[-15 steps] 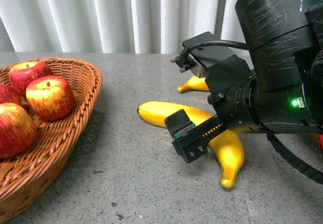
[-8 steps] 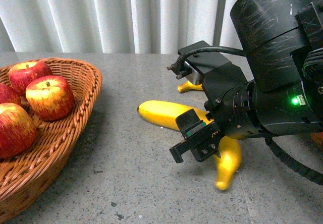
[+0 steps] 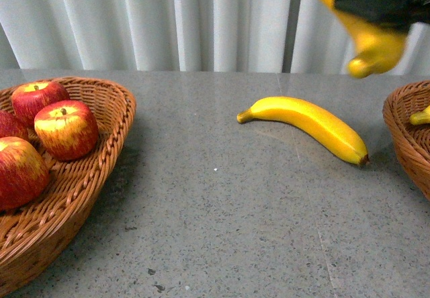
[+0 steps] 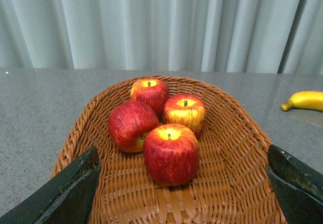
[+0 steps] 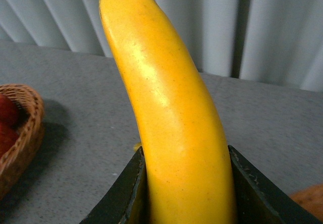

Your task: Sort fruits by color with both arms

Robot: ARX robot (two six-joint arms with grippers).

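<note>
Banana (image 5: 166,108) lifted in right gripper (image 5: 184,193), smooth, curved

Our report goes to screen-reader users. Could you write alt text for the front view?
The right gripper holds a banana high at upper right, above a grey table where a second banana lies. The left basket holds red-and-yellow apples; the right basket, cut off at the edge, shows a yellow banana tip.
</note>
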